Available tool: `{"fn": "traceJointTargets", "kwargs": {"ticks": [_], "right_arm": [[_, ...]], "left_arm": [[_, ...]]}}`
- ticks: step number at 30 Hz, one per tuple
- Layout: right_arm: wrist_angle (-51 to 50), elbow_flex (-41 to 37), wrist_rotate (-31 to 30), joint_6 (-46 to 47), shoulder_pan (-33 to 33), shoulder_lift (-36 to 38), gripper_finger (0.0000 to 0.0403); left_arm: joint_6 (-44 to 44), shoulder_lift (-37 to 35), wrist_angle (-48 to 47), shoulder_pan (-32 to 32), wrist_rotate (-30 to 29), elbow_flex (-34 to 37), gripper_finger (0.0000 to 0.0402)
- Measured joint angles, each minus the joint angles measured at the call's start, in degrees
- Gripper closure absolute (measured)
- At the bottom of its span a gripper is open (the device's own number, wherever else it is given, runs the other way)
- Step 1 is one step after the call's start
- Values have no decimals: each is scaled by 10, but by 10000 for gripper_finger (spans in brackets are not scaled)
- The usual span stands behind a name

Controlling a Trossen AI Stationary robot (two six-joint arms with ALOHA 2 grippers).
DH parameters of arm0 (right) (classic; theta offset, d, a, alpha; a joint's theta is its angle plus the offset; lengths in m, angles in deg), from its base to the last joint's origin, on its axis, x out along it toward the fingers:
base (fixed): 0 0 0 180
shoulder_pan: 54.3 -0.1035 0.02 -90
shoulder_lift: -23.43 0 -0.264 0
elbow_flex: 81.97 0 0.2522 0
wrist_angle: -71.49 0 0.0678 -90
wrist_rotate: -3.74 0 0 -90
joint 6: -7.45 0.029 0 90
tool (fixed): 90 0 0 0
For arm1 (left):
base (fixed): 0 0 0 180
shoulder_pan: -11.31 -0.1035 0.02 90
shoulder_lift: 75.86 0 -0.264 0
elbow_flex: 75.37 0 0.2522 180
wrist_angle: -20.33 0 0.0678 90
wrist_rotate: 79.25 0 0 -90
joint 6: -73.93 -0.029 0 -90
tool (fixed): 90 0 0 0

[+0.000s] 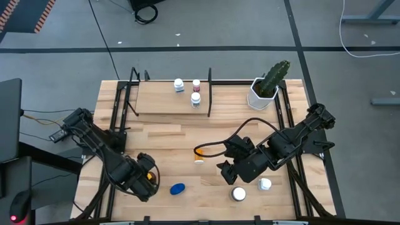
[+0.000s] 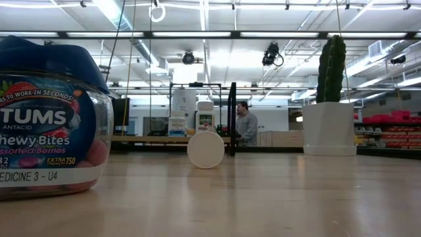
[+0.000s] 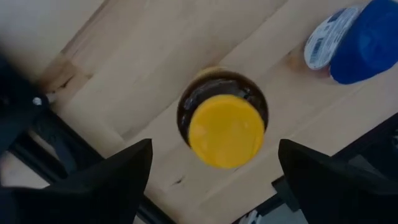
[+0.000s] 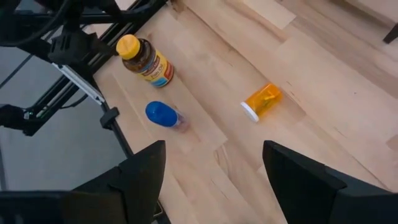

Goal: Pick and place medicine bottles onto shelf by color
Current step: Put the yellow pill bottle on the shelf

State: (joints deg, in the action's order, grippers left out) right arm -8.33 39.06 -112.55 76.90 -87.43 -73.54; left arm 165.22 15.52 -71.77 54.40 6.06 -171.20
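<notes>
Left wrist view shows the left gripper (image 3: 211, 171) wide open and empty above the amber yellow-lidded bottle (image 3: 225, 127), upright at the table's near-left edge. It should descend centred, then close below the lid. The right gripper (image 4: 211, 180) hovers open, empty.

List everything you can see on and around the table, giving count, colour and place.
Shelf: one, light wood, black rods, table's far edge.
Shelf bottles: three, white-capped, on the shelf.
Amber bottle: one, yellow lid, upright under the left gripper.
Blue bottle: one, near edge, beside the amber one.
Orange bottle: one, white cap, lying mid-table.
White bottles: two, near edge, by the right gripper.
Cactus: one, green, white pot, far right corner.
Person: one, room behind.
Left gripper: open.
Right gripper: open, empty.
</notes>
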Motion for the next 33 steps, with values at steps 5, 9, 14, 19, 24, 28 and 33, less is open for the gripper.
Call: {"fn": "traceJointTargets", "kwargs": {"ticks": [5,9,14,19,24,28,33], "right_arm": [[0,0,2,3,0,0,127],[0,0,3,9,0,0,127],[0,0,4,12,0,0,127],[-1,0,4,24,0,0,127],[-3,0,3,25,1,0,127],[-3,0,2,25,1,0,127],[-5,0,2,24,5,0,127]], "left_arm": [[-4,17,4,-6,5,0,47],[-5,20,41,-11,18,30,47],[-17,20,104,-14,46,78,47],[-21,20,114,-16,50,82,47],[-37,20,113,-17,49,82,53],[-59,20,111,-25,52,82,76],[-97,18,108,-43,53,81,113]]}}
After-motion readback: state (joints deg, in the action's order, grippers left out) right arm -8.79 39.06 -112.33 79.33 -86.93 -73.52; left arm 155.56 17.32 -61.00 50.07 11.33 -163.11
